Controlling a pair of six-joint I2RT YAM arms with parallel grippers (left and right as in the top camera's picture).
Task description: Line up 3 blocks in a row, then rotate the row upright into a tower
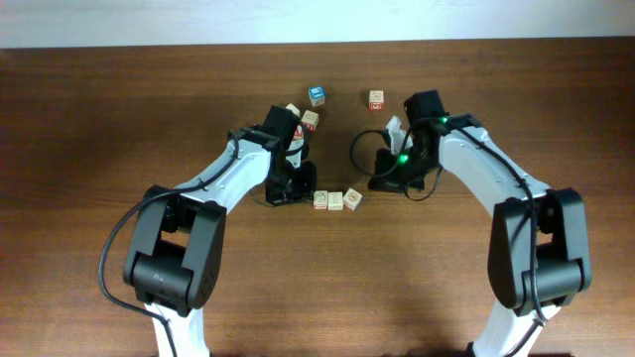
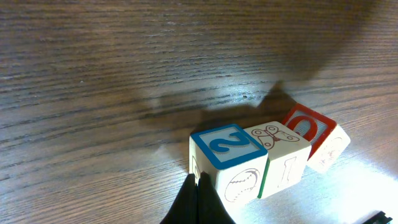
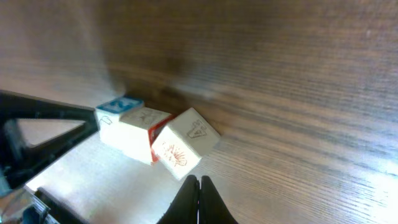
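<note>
Three blocks lie in a row on the wooden table: a blue-topped "2" block (image 2: 227,163) (image 1: 320,199), a pale middle block (image 2: 281,154) (image 1: 335,200), and a red-topped end block (image 2: 316,138) (image 1: 353,198) that sits turned askew to the other two. My left gripper (image 2: 198,180) (image 1: 308,192) is shut with nothing in it, its tips against the left corner of the blue-topped block. From the other end of the row my right gripper (image 3: 199,180) (image 1: 369,188) is also shut and empty, just short of the askew block (image 3: 185,143).
Further back lie a loose blue-faced cube (image 1: 317,95) and a red-lettered cube (image 1: 376,98). Three more cubes (image 1: 309,119) sit beside my left arm's wrist. The table's far edge runs along the top of the overhead view.
</note>
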